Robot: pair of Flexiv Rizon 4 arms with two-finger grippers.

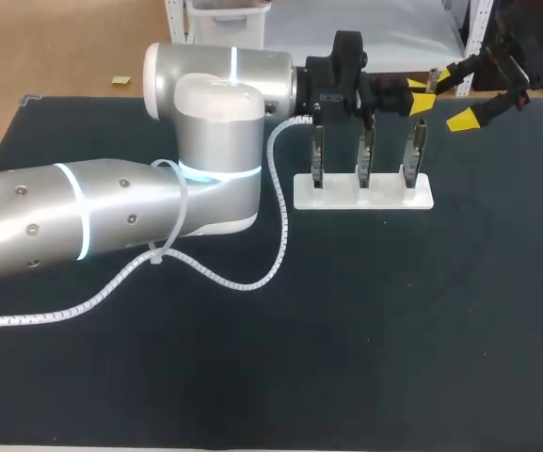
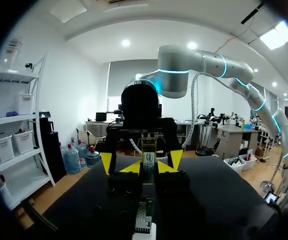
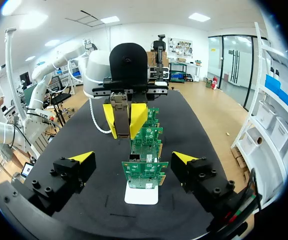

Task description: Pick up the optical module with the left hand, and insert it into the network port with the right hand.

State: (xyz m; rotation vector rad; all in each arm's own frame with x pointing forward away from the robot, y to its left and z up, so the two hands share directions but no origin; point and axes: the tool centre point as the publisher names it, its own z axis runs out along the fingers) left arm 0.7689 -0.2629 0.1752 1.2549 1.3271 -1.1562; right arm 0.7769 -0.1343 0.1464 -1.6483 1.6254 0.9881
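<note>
1. The optical module [image 3: 120,117] is held off the table, above the row of circuit boards [image 3: 144,172] on their white base [image 3: 141,196]. Its long axis appears roughly upright.
2. The left gripper [image 2: 148,167] is clamped on the module from two sides.
3. The right gripper [image 3: 133,157] faces it with fingers spread and empty. The module lies straight ahead, not yet between them.
4. Handover probably requires a straight advance.
</note>
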